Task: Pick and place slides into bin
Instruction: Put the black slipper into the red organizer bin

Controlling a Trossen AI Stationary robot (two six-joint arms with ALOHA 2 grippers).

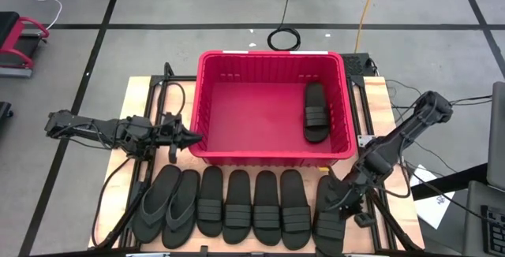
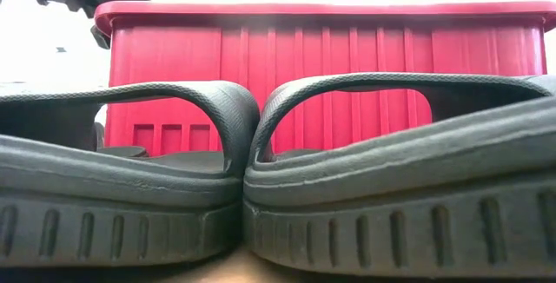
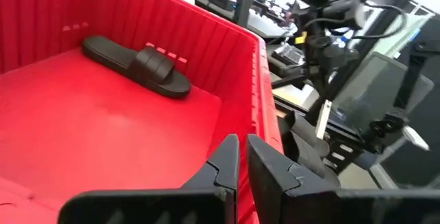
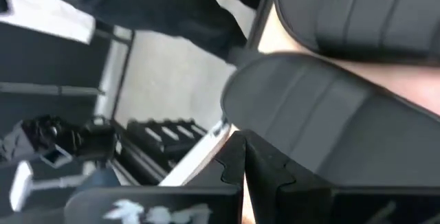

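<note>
The red bin (image 1: 272,55) stands at the middle of the table's far side, and one black slide (image 1: 316,111) lies flat on its floor near the right wall. Several more slides lie side by side along the near edge, from two flip-flops (image 1: 170,203) at the left to the rightmost slide (image 1: 327,219). My left gripper (image 1: 193,139) hovers shut, nothing between its fingers, by the bin's near left corner, pointing over the bin (image 3: 234,52). My right gripper (image 1: 335,200) is shut and slants down over the rightmost slide (image 4: 330,121). My right gripper has its shut tips (image 4: 240,152) at the edge of the rightmost slide, next to its band strap (image 4: 309,107), coming slanting from above. Whether the tips touch the slide I cannot tell. The slide lies flat on the table.
In the low view two slides (image 2: 122,187) (image 2: 400,179) fill the foreground, with the bin's near wall (image 2: 330,66) behind them. Metal frame rails (image 1: 162,91) run along both sides of the bin. A coiled cable (image 1: 284,38) lies on the floor beyond; papers (image 1: 442,203) lie at the right.
</note>
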